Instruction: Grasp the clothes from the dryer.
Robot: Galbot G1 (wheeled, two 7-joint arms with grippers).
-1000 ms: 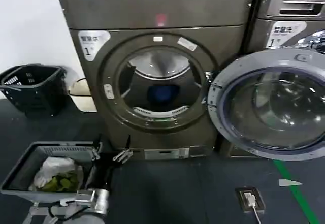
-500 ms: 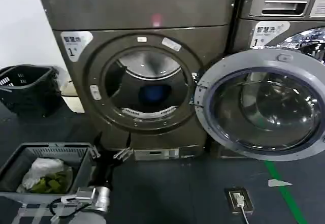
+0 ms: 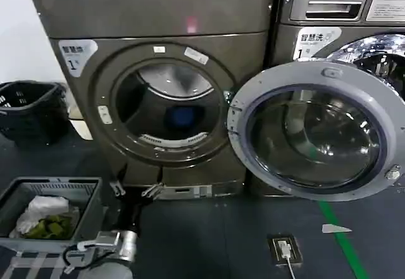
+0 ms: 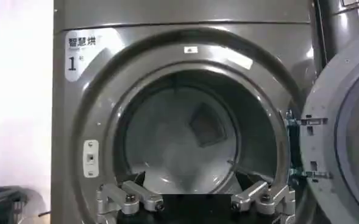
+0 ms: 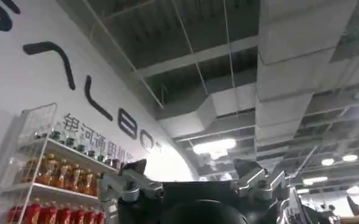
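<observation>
Dark floor (image 3: 209,235) fronts the dryer (image 3: 152,70); left end effector (image 3: 135,192) released, right end effector (image 5: 194,189) released.

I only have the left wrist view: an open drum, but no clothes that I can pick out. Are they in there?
Observer: Yes. The head view shows the clothes, a small dark blue bundle, low at the back of the dryer drum.
Operator: How am I lined up with the opening?
Observer: The left gripper is open, outside the dryer and below the porthole's lower rim.
Operator: And the other arm?
Observer: The right gripper is open and points up at the ceiling, away from the dryer.
</observation>
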